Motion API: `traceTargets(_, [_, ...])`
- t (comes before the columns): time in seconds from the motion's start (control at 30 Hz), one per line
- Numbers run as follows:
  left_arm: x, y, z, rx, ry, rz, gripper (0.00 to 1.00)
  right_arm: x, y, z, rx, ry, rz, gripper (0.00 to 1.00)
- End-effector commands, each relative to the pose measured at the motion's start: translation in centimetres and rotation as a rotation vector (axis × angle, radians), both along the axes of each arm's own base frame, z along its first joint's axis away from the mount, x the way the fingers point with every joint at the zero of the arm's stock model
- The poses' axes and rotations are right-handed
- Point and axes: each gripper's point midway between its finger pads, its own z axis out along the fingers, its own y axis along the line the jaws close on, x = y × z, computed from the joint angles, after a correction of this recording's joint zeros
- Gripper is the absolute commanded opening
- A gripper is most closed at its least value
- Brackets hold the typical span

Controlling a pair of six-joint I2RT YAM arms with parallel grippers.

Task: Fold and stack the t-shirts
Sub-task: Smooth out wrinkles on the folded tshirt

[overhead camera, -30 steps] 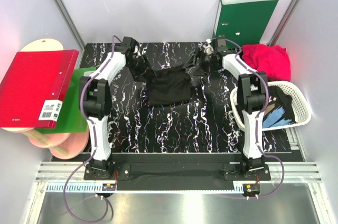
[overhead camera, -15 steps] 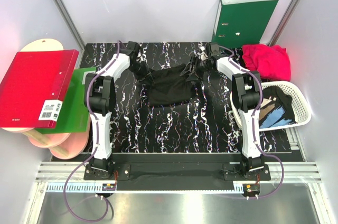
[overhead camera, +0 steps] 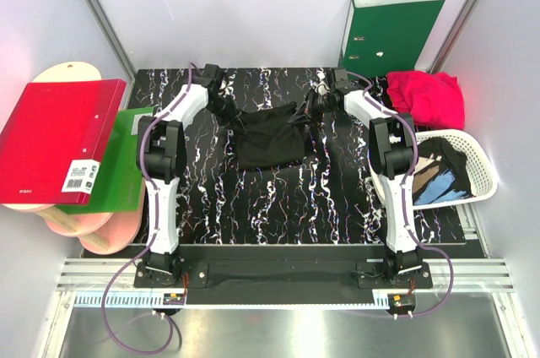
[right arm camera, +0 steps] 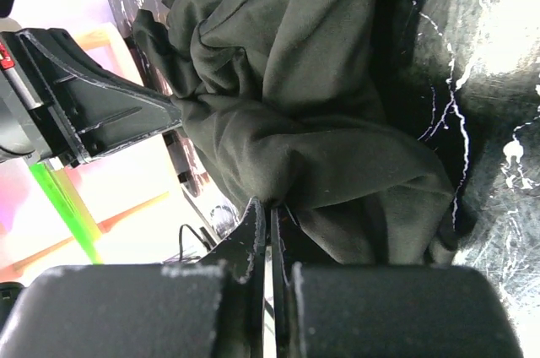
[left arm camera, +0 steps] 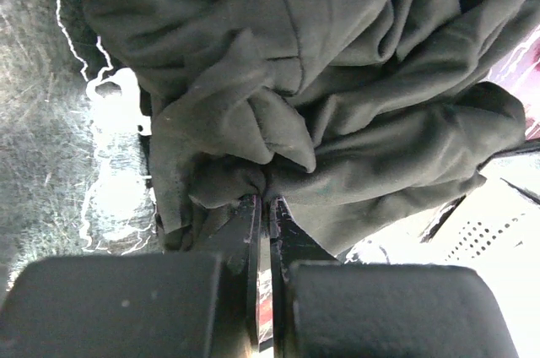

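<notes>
Black white-veined table point(overhead camera: 295, 206) from above, crumpled black cloth t-shirt point(overhead camera: 268, 140) at its far middle, crimson-pink cloth t-shirt point(overhead camera: 426, 96) far right, overhead only, wrist views up close, left gripper point(left arm camera: 263, 204) and right gripper point(right arm camera: 270, 208) each pinched tight on black folds.

Pale grey walls point(overhead camera: 253, 3) are enclosing the upper frame; black white-veined table point(overhead camera: 278, 202) is filling centre; brushed-metal ledge point(overhead camera: 278, 333) is running along bottom.

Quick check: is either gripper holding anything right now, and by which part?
Both are shut on the black t-shirt: the left gripper pinches bunched cloth at its far left corner, the right gripper at its far right corner.
</notes>
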Motion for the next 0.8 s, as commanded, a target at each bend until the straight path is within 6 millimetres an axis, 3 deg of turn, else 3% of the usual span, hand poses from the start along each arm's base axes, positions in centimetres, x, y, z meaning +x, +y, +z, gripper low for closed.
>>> traceTargets(0.0, [0.7, 0.5, 5.1, -0.022, -0.127, 0.012, 0.00, 0.3, 1.1, 5.8, 0.058, -0.135, 0.036, 0.00])
traceTargets(0.2, [1.9, 0.9, 8.4, -0.032, -0.206, 0.047, 0.00, 0.5, 1.4, 9.0, 0.097, -0.220, 0.057, 0.00])
traceTargets(0.33, [2.3, 1.2, 9.1, -0.041, -0.219, 0.062, 0.00, 0.8, 1.8, 10.8, 0.137, -0.270, 0.068, 0.00])
traceTargets(0.53, [3.4, 2.3, 8.8, -0.032, -0.229, 0.104, 0.00, 2.3, 2.2, 10.8, 0.155, -0.285, 0.052, 0.00])
traceTargets(0.57, [3.8, 2.3, 8.5, -0.034, -0.229, 0.109, 0.00, 2.8, 2.2, 10.0, 0.153, -0.273, 0.046, 0.00])
traceTargets(0.6, [4.1, 2.5, 8.5, -0.045, -0.228, 0.121, 0.00, 3.3, 2.4, 10.6, 0.168, -0.292, 0.051, 0.00])
traceTargets(0.63, [4.3, 2.3, 8.4, -0.062, -0.223, 0.121, 0.00, 3.7, 2.6, 9.7, 0.169, -0.273, 0.048, 0.00])
traceTargets(0.7, [5.0, 2.5, 8.0, -0.072, -0.224, 0.135, 0.00, 4.8, 2.9, 10.2, 0.174, -0.288, 0.030, 0.00])
traceTargets(0.77, [5.9, 3.0, 7.5, -0.078, -0.228, 0.153, 0.00, 5.8, 3.0, 9.0, 0.170, -0.275, 0.014, 0.00])
